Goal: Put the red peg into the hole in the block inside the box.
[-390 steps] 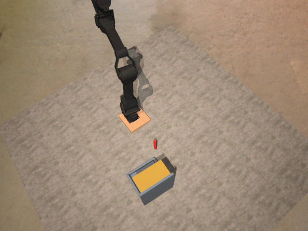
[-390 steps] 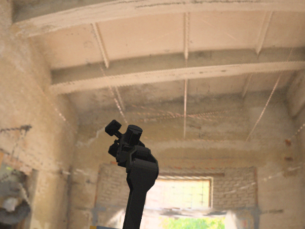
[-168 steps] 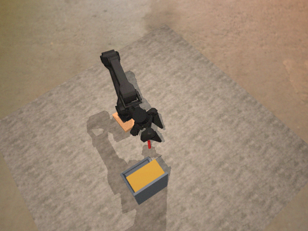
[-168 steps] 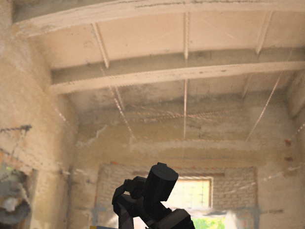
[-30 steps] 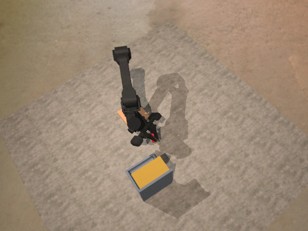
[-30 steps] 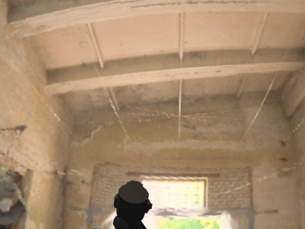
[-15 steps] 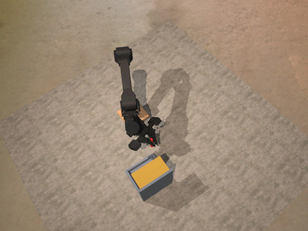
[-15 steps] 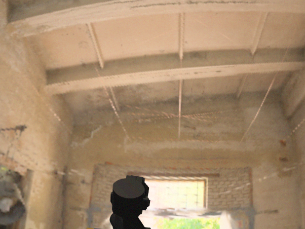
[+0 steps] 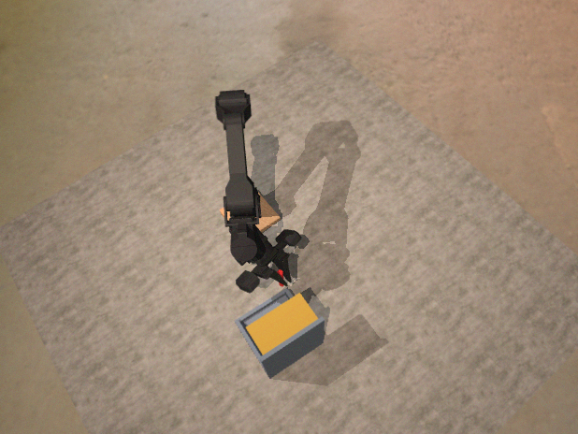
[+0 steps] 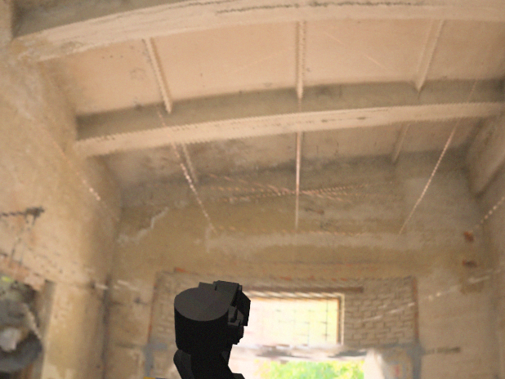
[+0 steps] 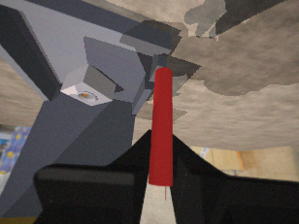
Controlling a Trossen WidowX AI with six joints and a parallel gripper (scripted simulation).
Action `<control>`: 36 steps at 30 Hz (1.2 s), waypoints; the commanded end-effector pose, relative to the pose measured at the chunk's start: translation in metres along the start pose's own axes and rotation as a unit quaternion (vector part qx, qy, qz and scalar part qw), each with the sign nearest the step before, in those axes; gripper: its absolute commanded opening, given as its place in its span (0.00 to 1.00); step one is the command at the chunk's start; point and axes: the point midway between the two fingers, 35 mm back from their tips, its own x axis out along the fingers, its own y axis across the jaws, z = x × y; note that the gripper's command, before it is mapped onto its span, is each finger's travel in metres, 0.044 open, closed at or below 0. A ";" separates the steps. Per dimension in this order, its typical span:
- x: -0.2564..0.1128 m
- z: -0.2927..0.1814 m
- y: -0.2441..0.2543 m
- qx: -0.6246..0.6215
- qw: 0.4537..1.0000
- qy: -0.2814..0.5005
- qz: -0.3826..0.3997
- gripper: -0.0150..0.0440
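Observation:
The red peg [image 9: 281,278] [image 11: 162,111] is held between the fingers of my gripper [image 9: 287,282] [image 11: 158,135], which is shut on it. In the wrist view the peg's far end sticks out beyond the fingertips. In the top view the gripper is outside the box [image 9: 296,353] [image 11: 97,149], close to its upper corner. The blue-grey box carries a flat yellow roof [image 9: 281,323]. The light grey block [image 11: 79,80] with its hole [image 11: 87,96] shows in the wrist view, left of the peg. Whether the peg touches the box is unclear.
An orange-tan piece [image 9: 270,220] lies partly under the arm [image 9: 236,150]. The box stands on a grey mat [image 9: 164,290]. The exterior view shows only part of the arm [image 10: 202,327] against the background room.

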 end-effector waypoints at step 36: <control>0.019 -0.012 0.079 0.059 0.996 0.002 0.063 0.25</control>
